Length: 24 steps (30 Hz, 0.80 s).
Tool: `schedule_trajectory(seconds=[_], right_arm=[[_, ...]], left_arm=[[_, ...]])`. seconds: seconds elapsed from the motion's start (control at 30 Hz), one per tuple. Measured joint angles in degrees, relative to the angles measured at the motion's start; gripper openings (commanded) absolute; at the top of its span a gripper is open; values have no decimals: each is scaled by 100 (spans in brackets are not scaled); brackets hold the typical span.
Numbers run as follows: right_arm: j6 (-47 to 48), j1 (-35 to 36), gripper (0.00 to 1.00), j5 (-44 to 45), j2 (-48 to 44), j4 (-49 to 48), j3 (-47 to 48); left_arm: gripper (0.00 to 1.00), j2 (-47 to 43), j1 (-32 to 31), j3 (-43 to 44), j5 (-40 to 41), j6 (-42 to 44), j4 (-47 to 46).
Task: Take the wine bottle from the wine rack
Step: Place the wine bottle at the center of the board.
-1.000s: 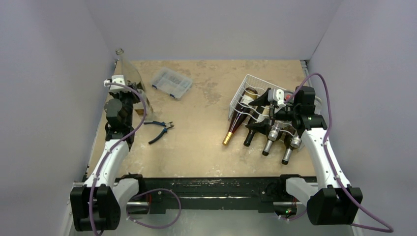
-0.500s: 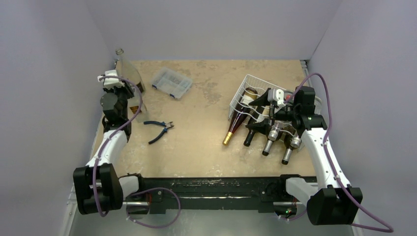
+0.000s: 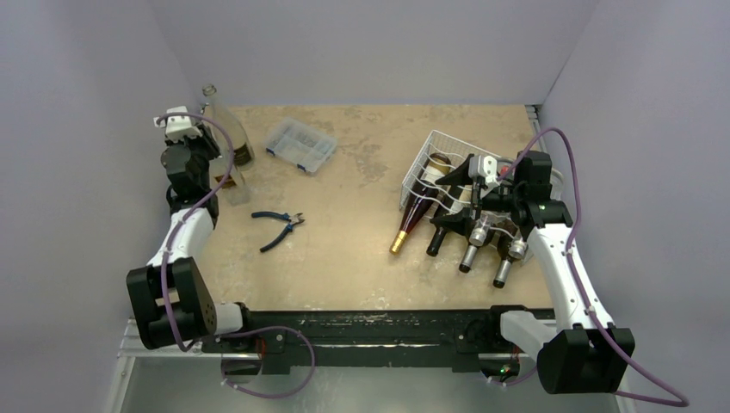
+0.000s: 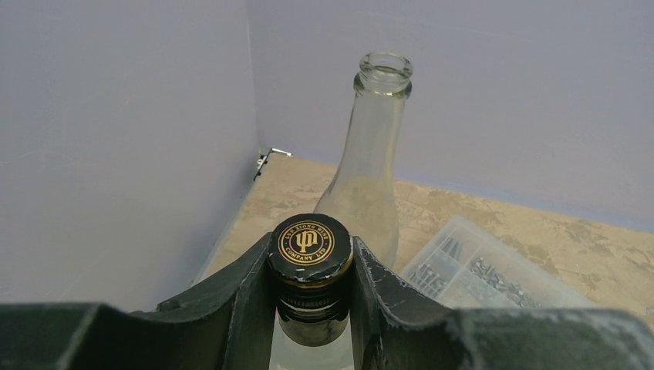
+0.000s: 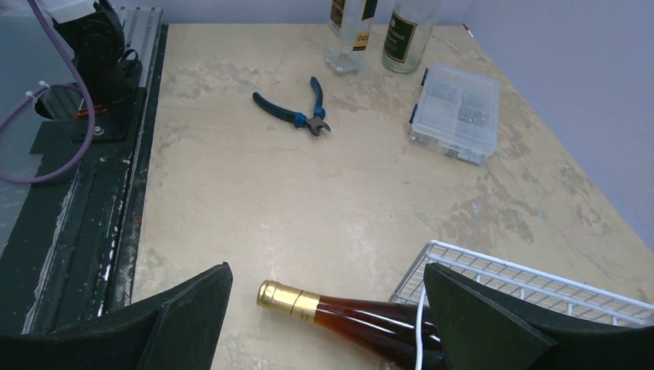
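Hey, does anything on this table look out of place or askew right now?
Blue-handled pliers lie loose left of centre, an odd tool here. The amber gold-capped bottle juts well out of the white wire rack.

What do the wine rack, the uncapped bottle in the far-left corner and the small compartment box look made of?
Wine rack: white-coated metal wire, probably; thin gridded rods.
Uncapped bottle: clear glass; wall shows through it.
Compartment box: clear plastic; contents visible, blue latches.

left jaws clamped, right jaws spread wide
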<state>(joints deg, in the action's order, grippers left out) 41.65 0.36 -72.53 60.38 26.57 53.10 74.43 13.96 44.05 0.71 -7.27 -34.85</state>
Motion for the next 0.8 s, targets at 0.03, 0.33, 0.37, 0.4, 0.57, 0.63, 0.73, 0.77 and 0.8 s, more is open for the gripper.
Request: schedule_trajectory(seconds=[0.03,0.33,0.37,0.4,0.57,0.63,0.73,0.77,0.8], right_arm=[[-2,0,99,2,0,0,0],[0,0,99,101,0,0,-9],[0,0,99,103,2,0,-9],[0,0,99,105,2,0,-9],[2,0,99,105,7,0,-9],[2,0,99,105,7,0,-9],[2,0,99,107,7,0,-9],[2,0,99,107,7,0,-9],[2,0,99,107,7,0,-9]], left_arm=[[0,85,37,105,-35,-17,35],[0,566,144,706,-249,-63,76],[0,590,146,730,-271,-63,79],[0,616,144,750,-297,-61,79],[0,715,146,765,-350,-17,166],[4,763,146,765,-354,22,221],[11,817,146,774,-380,85,262],[13,820,146,785,-400,90,284],[16,820,146,787,-415,98,286]])
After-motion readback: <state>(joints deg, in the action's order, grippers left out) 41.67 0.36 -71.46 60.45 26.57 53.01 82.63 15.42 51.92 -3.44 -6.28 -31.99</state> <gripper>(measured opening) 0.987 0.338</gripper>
